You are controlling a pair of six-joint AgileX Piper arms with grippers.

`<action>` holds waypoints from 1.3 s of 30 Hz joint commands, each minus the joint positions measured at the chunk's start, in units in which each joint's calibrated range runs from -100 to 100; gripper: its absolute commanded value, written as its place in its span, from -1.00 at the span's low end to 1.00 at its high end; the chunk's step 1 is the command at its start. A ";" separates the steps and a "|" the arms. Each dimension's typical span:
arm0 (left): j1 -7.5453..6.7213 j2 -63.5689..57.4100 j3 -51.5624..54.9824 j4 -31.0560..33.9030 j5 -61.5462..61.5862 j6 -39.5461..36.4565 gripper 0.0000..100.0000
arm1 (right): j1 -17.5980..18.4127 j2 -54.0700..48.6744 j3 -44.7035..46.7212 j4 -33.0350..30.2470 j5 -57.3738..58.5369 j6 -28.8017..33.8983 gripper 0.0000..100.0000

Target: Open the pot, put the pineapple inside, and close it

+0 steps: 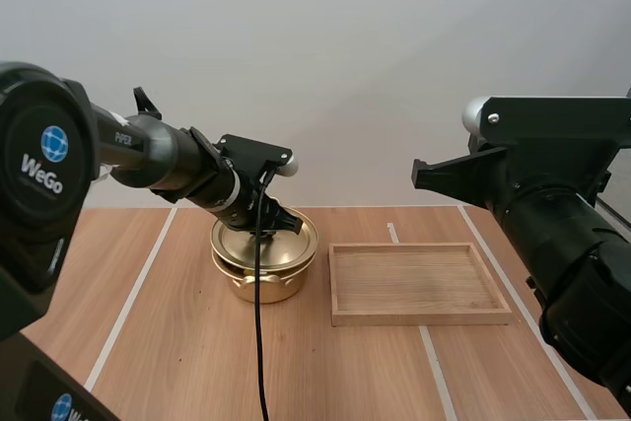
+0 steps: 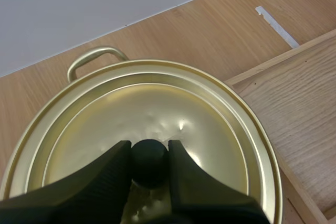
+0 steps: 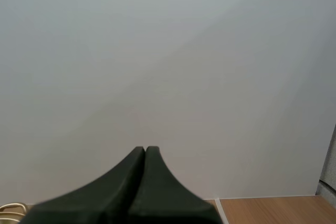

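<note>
Pot (image 1: 258, 283), gold-coloured, with its lid (image 1: 242, 243) held just above it, stands left of centre on the worktop (image 1: 177, 342) in the high view. Left tool (image 2: 149, 148) reaches down over the lid and pinches the black knob (image 2: 149, 163) between its two fingers. Wooden tray (image 1: 419, 318) lies just right of the pot, near it but apart, at centre right of the frame. Right tool (image 3: 145, 151) has its fingers pressed together as one wedge, gripping nothing.
</note>
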 commanded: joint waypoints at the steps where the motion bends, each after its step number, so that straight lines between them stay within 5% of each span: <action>1: -0.18 0.07 -0.15 -1.18 -1.49 0.23 -1.00 | -0.16 -0.36 0.08 0.00 -0.55 0.00 -1.00; 39: -0.18 2.84 3.26 -1.44 2.52 2.91 -1.00 | -0.16 -0.36 0.08 0.00 -0.55 0.00 -1.00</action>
